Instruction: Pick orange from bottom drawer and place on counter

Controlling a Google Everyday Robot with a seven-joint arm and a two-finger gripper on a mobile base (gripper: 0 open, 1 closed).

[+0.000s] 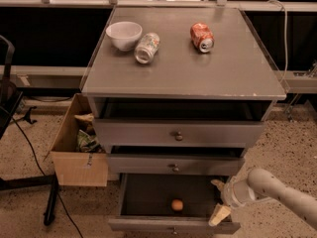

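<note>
The orange [177, 205] is a small round fruit lying on the dark floor of the open bottom drawer [173, 225], near its front middle. My gripper [218, 200] comes in from the lower right on a white arm and hangs at the drawer's right side, just right of the orange and apart from it. It holds nothing that I can see. The counter [181, 68] is the broad grey top of the cabinet, above the drawers.
On the counter lie a white bowl [124, 34], a silver can [147, 47] and a red-orange soda can [202, 36]. The two upper drawers [176, 134] stand slightly open. A cardboard box [77, 145] sits on the floor left of the cabinet, beside a black stand [49, 202].
</note>
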